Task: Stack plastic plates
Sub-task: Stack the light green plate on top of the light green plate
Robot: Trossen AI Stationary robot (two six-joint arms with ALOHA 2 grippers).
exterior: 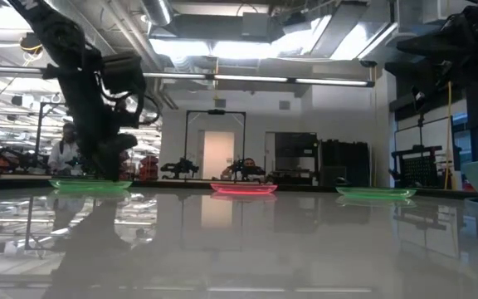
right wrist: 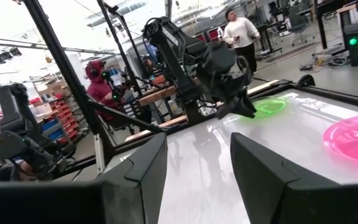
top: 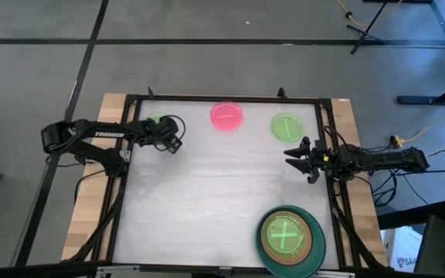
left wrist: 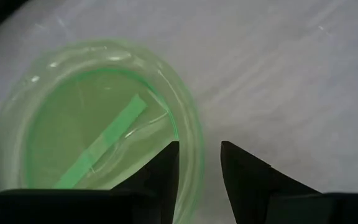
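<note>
Green plate (top: pixel 155 123) lies at the table's (top: pixel 207 201) far left corner, with the left gripper (left wrist: pixel 199 165) low over its rim; the fingers (left wrist: pixel 166 168) stand a narrow gap apart, one over the rim and one outside it, gripping nothing. A pink plate (top: pixel 227 116) sits at the far edge's middle, and a second green plate (top: pixel 286 126) to its right. At the near right, a stack (top: pixel 290 238) has a teal plate at the bottom and a green one on top. Right gripper (top: pixel 293 158) hovers at the right side, partly open and empty.
</note>
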